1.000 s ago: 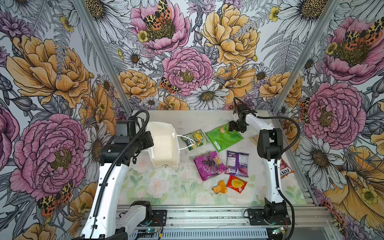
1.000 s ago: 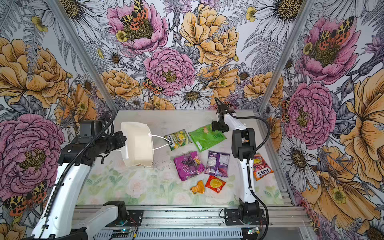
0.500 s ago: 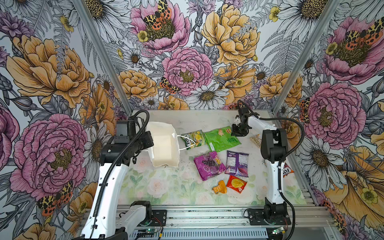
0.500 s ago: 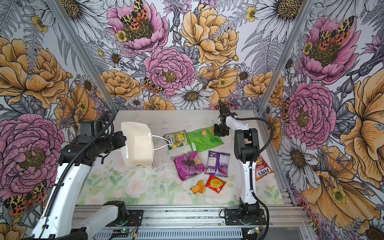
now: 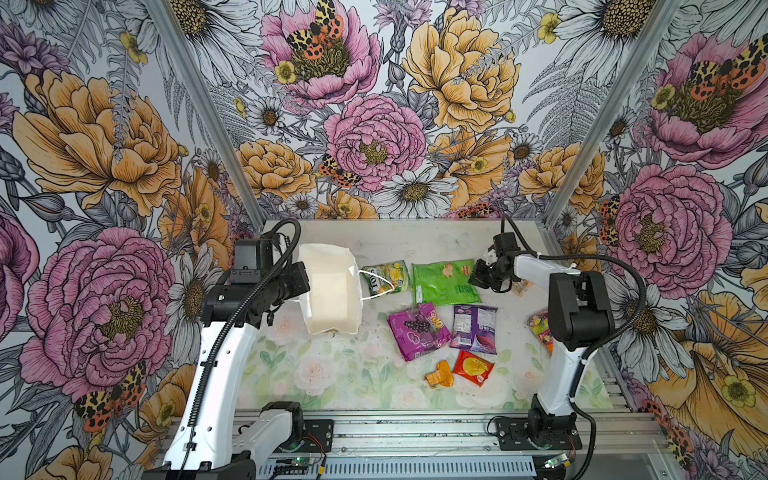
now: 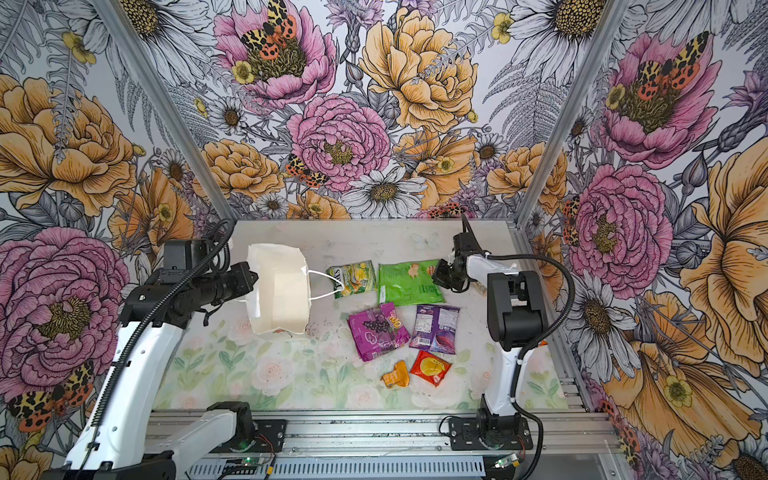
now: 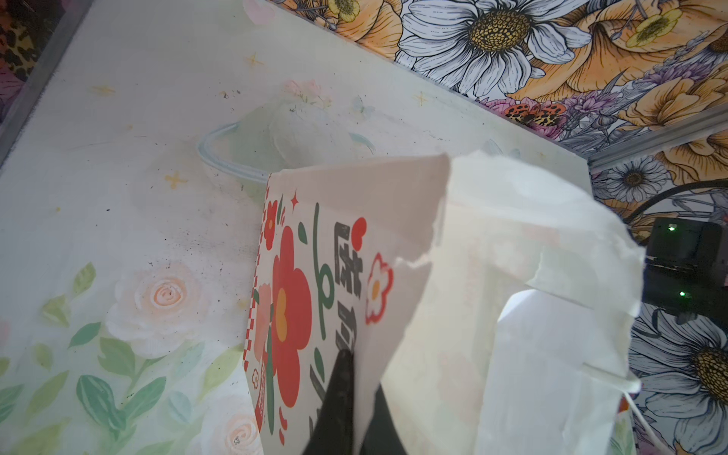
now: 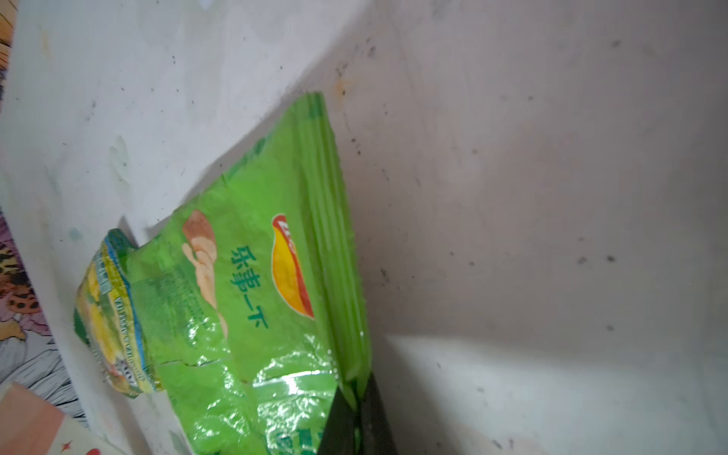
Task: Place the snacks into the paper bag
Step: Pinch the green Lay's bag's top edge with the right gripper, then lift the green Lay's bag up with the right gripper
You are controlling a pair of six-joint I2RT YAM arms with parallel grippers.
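Note:
The white paper bag (image 5: 332, 291) (image 6: 282, 291) stands at the left with its mouth open upward. My left gripper (image 5: 305, 278) (image 7: 352, 374) is shut on its left wall, beside the red flower print (image 7: 289, 315). My right gripper (image 5: 478, 276) (image 8: 356, 398) is shut on the sealed edge of the large light-green packet (image 5: 444, 282) (image 8: 244, 295). The FOX'S packet (image 5: 386, 276) (image 8: 110, 315) lies between that packet and the bag, under the bag's cord handle (image 5: 378, 284). Nearer the front lie the magenta grape packet (image 5: 417, 330), the purple (image 5: 473, 328), the red-yellow (image 5: 472, 368) and the orange (image 5: 439, 374).
Another colourful packet (image 5: 538, 328) lies at the right edge, partly hidden behind my right arm (image 5: 577, 303). A small clear packet (image 5: 521, 286) sits just right of my right gripper. Flowered walls close the table on three sides.
My right gripper has come nearer, onto the light-green packet's right edge, and shut on it. The left arm and the bag have not moved.

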